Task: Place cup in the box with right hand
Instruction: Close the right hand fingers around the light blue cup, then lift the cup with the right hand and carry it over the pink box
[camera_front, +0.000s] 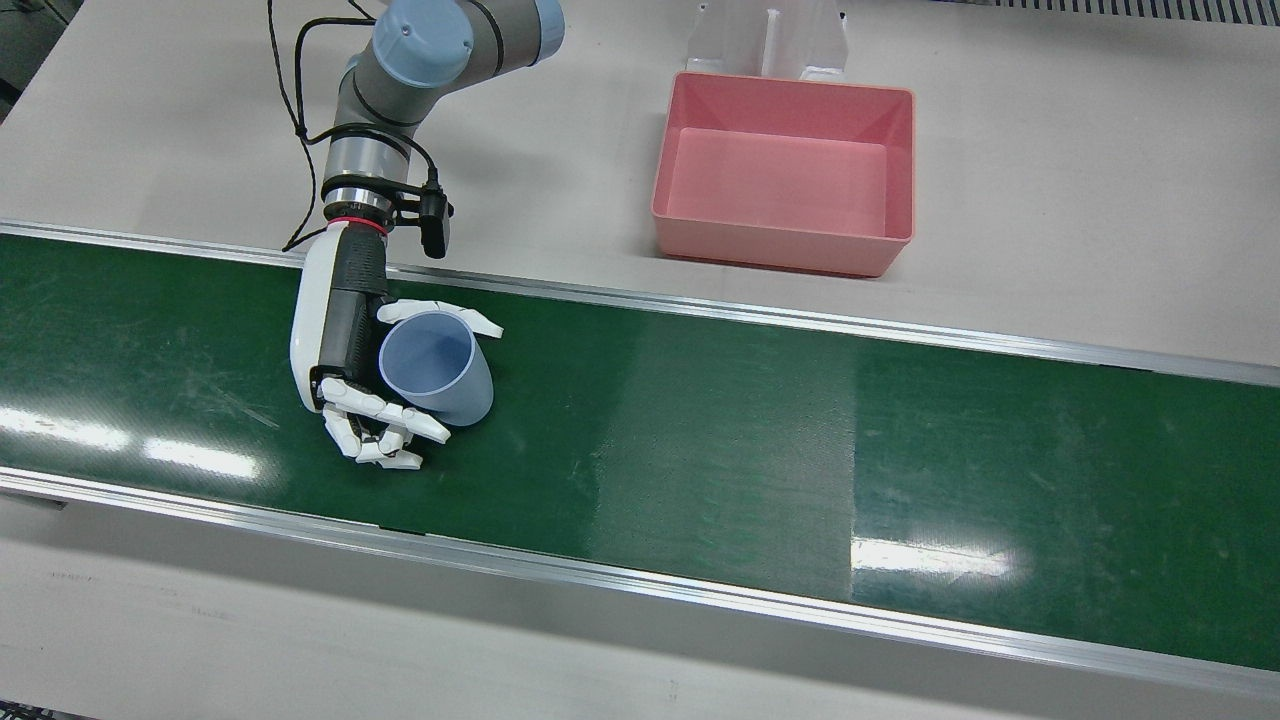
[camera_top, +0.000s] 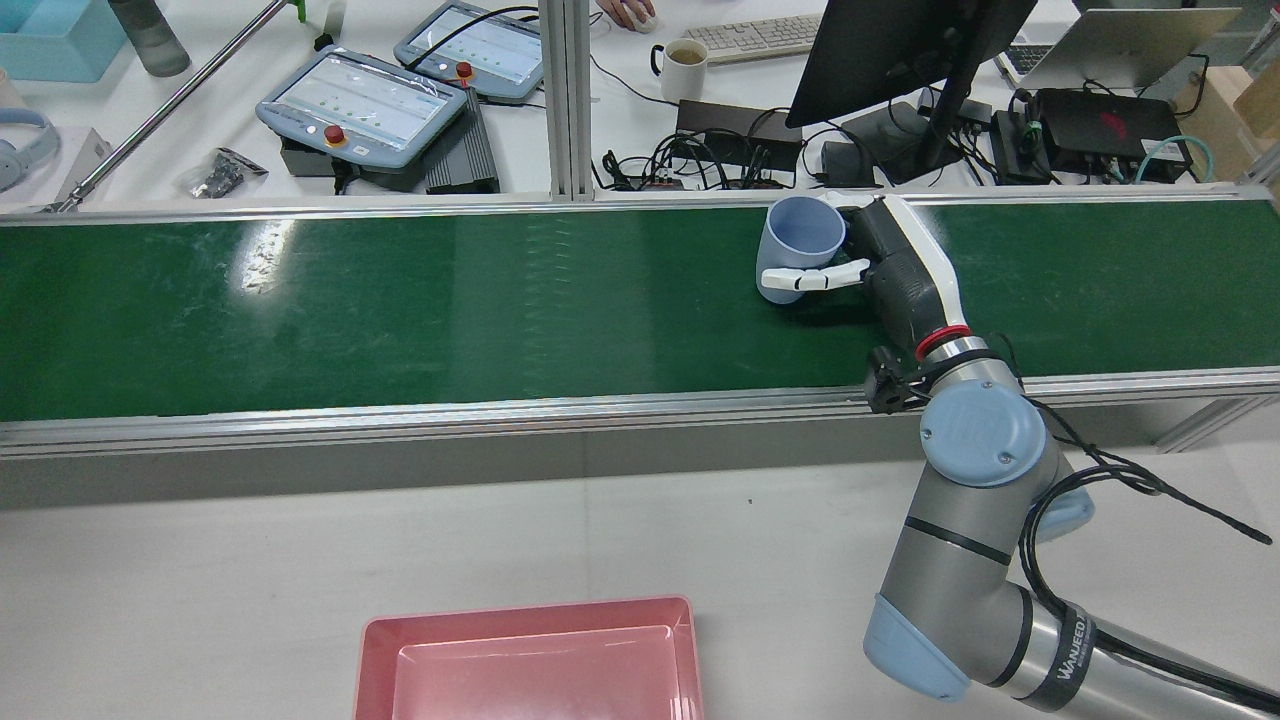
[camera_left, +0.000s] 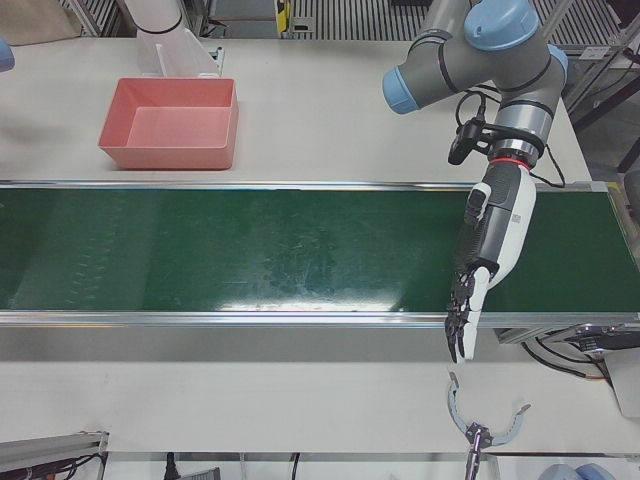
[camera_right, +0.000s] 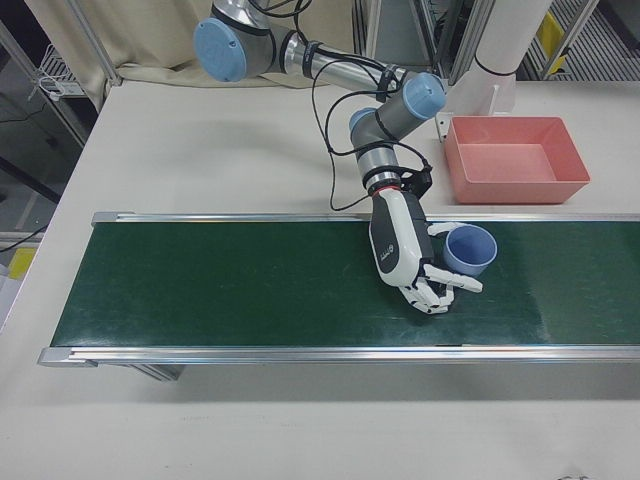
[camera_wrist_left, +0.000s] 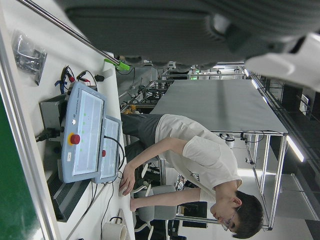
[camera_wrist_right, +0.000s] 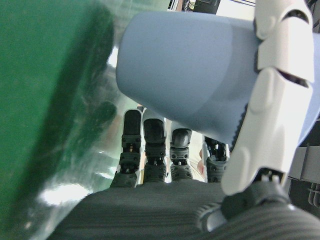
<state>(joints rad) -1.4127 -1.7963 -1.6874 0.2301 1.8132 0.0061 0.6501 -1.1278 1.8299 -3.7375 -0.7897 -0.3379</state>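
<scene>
While the right hand (camera_front: 345, 350) is hanging over the belt (camera_front: 700, 430), its fingers (camera_front: 385, 408) are wrapping around the blue cup (camera_front: 437, 368), thumb on the opposite side, mouth facing up. Looks like the cup is just off the belt, hard to say. The pink box (camera_front: 785, 185) is sitting well apart, off the belt behind the hand. The left hand (camera_left: 485, 250) is hanging with fingers loosely straight, holding nothing.
</scene>
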